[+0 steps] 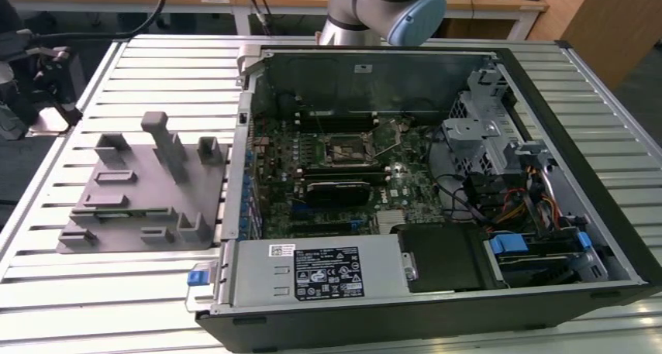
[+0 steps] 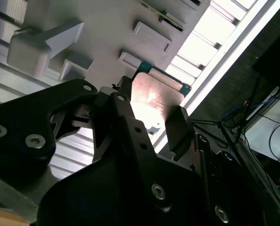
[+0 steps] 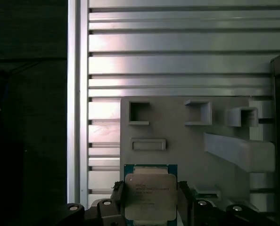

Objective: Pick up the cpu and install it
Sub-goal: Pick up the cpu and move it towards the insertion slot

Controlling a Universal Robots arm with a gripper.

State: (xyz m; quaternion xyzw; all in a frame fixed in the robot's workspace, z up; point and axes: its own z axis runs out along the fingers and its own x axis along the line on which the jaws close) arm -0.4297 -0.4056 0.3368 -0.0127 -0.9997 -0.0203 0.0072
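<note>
My gripper (image 3: pixel 151 203) is closed on the cpu (image 3: pixel 150 190). In the first wrist view one dark finger (image 3: pixel 117 197) stands against each of two opposite edges of the chip, with no gap that I can see, so the opening is only as wide as the chip itself. In the second wrist view the cpu (image 2: pixel 155 89) sits the same way between the fingers of the gripper (image 2: pixel 152 109), and its metal top shines back the light.

The cpu hangs over the grey tray (image 3: pixel 177 136), which lies on the slatted table (image 3: pixel 177 61). I judge it is lifted clear of the tray, because it looks large beside the tray's pockets. In the exterior view the tray (image 1: pixel 135 214) is on the exterior view's left of the open computer case (image 1: pixel 610 238), and the socket (image 1: pixel 342 149) on the motherboard (image 1: pixel 284 176) is well apart from the tray, inside the case.

I expect the chip to be very light, flat and stiff. The silvery lid is smooth and probably slippery, and I think the underside with its contacts is fragile. The good place to hold it is the thin green rim, on two opposite edges, with gentle force and the chip kept level
</note>
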